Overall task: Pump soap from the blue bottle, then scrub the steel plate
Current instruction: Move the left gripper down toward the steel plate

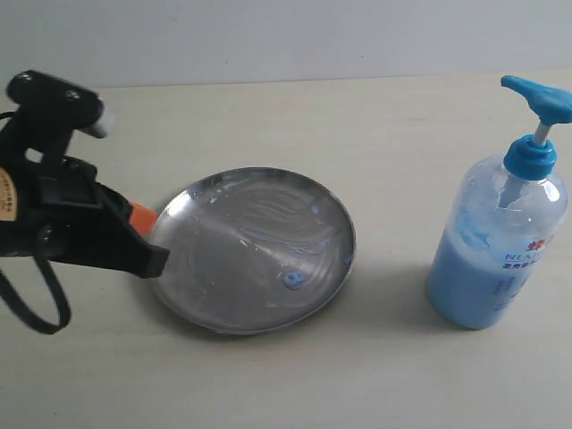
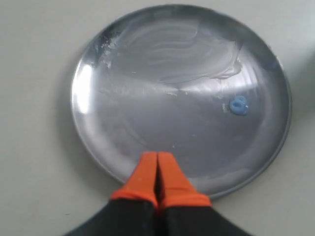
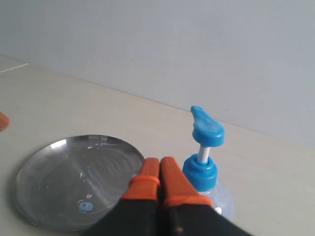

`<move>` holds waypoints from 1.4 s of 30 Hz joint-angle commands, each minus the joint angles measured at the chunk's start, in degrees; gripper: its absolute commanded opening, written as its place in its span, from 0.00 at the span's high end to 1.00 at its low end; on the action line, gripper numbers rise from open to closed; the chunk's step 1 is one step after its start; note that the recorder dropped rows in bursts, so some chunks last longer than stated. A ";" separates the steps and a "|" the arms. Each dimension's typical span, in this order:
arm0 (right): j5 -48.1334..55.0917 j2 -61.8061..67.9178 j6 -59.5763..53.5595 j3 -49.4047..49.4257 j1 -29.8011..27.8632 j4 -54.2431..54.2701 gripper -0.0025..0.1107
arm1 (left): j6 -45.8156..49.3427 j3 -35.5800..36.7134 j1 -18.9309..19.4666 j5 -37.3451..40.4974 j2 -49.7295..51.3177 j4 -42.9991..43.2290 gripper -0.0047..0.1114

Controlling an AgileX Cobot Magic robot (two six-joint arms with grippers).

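As soap (image 2: 238, 104) is seen on the steel plate (image 2: 123, 137) beyond the clenched left gripper (image 2: 157, 164), scrubbing across it is judged due; right gripper (image 3: 158, 169) clenched empty beside blue bottle (image 3: 200, 172).

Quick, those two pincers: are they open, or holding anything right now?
Left pincer: closed, holding nothing, tips at the steel plate rim.
Right pincer: closed, holding nothing.

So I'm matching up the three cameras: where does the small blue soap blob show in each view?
Exterior view: soap blob low on the steel plate, right of its middle.
Left wrist view: soap blob in the picture's right half, on the steel plate.
Right wrist view: soap blob in the picture's lower left, on the steel plate.
Shared landmark: the steel plate, visible in all three.
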 commanded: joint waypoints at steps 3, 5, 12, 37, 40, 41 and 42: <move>-1.12 -0.26 0.28 0.25 -0.27 -0.57 0.98 | 0.64 -8.60 -0.78 6.26 10.69 -1.23 0.96; -1.24 -0.26 0.28 0.25 -0.27 -0.46 0.98 | 0.81 -11.69 -0.78 9.10 13.85 -2.02 0.96; -1.51 -0.26 0.28 0.25 -0.27 -0.45 0.98 | 14.30 -20.59 -0.78 16.00 22.87 -16.30 0.96; -3.08 -0.26 0.28 0.25 -0.27 -0.45 0.98 | 32.41 -38.10 -0.78 26.62 44.03 -36.05 0.96; -3.21 -0.26 0.28 0.25 -0.27 -0.45 0.98 | 33.70 -38.88 -0.78 26.49 45.02 -37.59 0.96; -3.20 -0.37 0.28 0.25 -0.27 -0.45 0.98 | 34.28 -39.16 -0.78 26.49 45.32 -37.82 0.96; -3.20 -0.42 0.28 0.25 -0.27 -0.45 0.98 | 34.67 -39.19 -0.78 26.49 45.57 -37.85 0.96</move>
